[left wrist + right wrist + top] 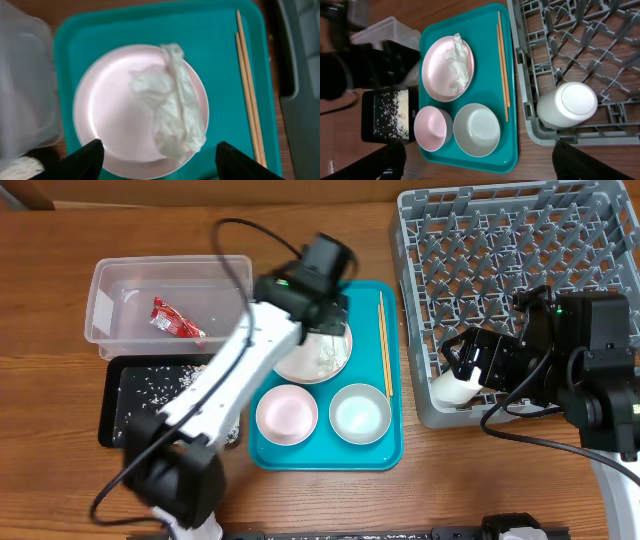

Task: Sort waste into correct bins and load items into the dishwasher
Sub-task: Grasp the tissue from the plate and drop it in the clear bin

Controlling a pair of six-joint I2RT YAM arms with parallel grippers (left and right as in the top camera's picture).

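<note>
A crumpled white napkin (pixel 175 110) lies on the large pink plate (pixel 110 100) on the teal serving tray. My left gripper (pixel 162 162) is open and empty just above that plate; it also shows in the overhead view (pixel 322 325). The red sauce packet (pixel 175 320) lies in the clear tub (pixel 110 290). Rice grains (pixel 160 380) lie in the black tray (pixel 125 425). Two small bowls (pixel 287 415) (pixel 360 413) and the chopsticks (pixel 384 345) are on the teal tray. The white cup (pixel 567 105) sits in the front left corner of the grey dish rack (pixel 520 260). My right gripper (pixel 480 165) is open and empty, above the cup.
The teal serving tray (pixel 385 450) lies between the bins and the rack. The left arm stretches from the front edge over the black tray. The right arm's base stands at the front edge, in front of the rack. Bare wood lies along the front.
</note>
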